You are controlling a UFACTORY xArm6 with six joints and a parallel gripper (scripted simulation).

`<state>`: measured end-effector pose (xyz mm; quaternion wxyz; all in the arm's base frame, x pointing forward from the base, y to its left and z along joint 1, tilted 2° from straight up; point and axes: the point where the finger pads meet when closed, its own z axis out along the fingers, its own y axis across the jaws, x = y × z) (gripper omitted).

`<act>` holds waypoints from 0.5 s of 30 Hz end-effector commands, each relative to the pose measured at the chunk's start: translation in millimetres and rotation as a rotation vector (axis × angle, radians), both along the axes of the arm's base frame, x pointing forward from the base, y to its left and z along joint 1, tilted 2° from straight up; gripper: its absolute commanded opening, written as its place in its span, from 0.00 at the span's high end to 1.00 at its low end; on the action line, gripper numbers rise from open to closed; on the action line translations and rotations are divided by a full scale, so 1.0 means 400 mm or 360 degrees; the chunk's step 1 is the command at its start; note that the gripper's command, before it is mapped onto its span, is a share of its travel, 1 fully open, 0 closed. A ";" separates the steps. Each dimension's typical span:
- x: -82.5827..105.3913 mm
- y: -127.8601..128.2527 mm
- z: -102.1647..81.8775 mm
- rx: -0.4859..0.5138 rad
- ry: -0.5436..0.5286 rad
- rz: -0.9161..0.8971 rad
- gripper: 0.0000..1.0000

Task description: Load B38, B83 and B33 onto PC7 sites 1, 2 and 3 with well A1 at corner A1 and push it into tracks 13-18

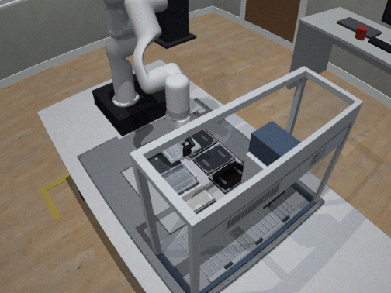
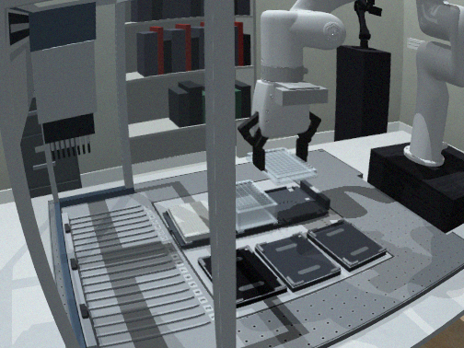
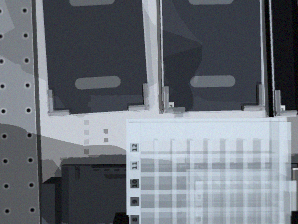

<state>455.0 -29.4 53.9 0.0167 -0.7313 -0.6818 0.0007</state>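
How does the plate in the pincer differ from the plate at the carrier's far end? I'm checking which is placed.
The held clear plate hangs in the pincer above the carrier's empty handle-end site; the white plate lies on the carrier. The held one is see-through, the white one opaque. Both are flat rectangular well plates.

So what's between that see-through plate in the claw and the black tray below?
Only air: in the exterior view the plate hangs in the gripper above the carrier.

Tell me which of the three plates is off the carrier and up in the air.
The clear 96-well plate clamped in the gripper. It hangs above the carrier's bare handle-end site, while the other two plates rest on the carrier.
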 end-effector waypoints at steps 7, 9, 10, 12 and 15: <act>-0.095 -0.084 0.005 0.0000 -0.0011 0.0000 1.00; -0.114 -0.100 0.005 0.0000 -0.0011 0.0000 1.00; -0.124 -0.109 0.005 0.0000 -0.0011 0.0000 1.00; -0.124 -0.109 0.005 0.0000 -0.0011 0.0000 1.00; -0.138 -0.120 0.005 0.0000 -0.0011 0.0000 1.00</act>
